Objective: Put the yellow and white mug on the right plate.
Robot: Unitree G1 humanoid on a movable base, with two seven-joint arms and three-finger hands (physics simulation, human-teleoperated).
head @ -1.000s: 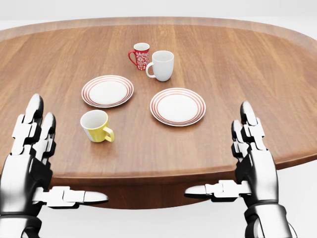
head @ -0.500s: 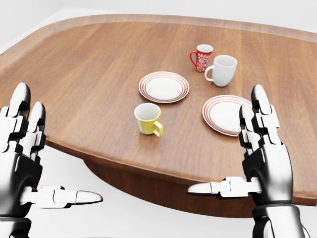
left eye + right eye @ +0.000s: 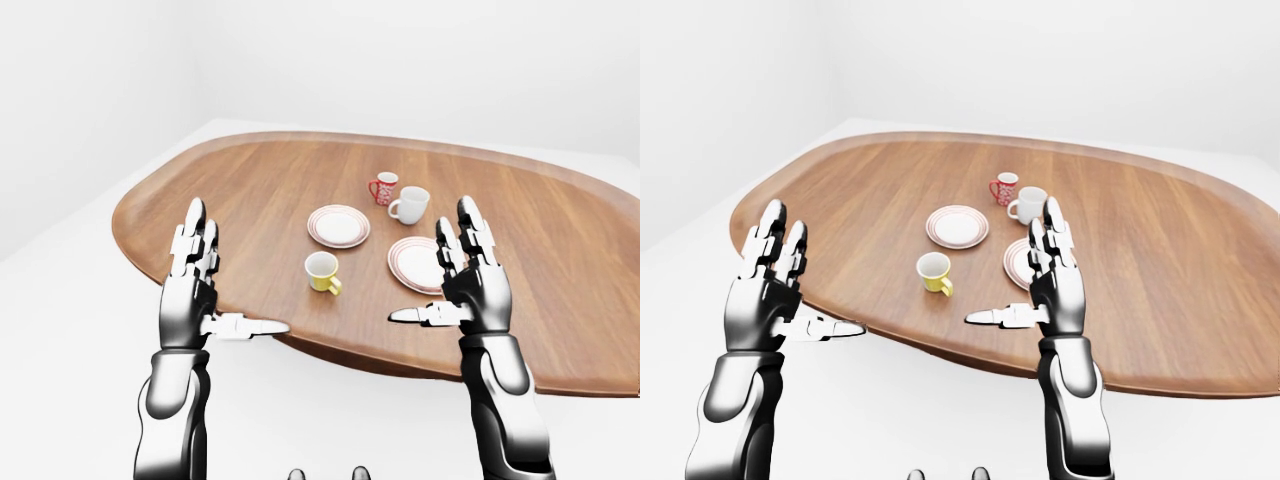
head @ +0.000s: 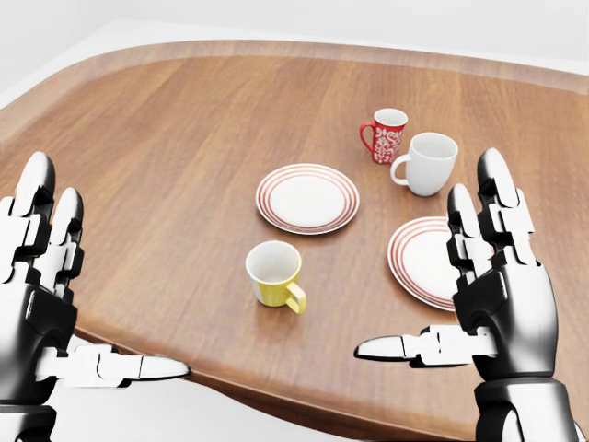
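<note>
Both hands, left (image 4: 41,304) and right (image 4: 497,295), are spread empty; reach your right hand to the mug (image 4: 274,273), gripping its body.

The bench (image 4: 166,138) is wood with a visible grain and a soft satin sheen. Both hands, left (image 4: 41,304) and right (image 4: 497,295), look like matte white plastic with black parts. The yellow mug (image 4: 274,273), white mug (image 4: 429,163), red mug (image 4: 386,134) and two plates (image 4: 306,198) (image 4: 419,253) look like smooth glazed ceramic.
</note>
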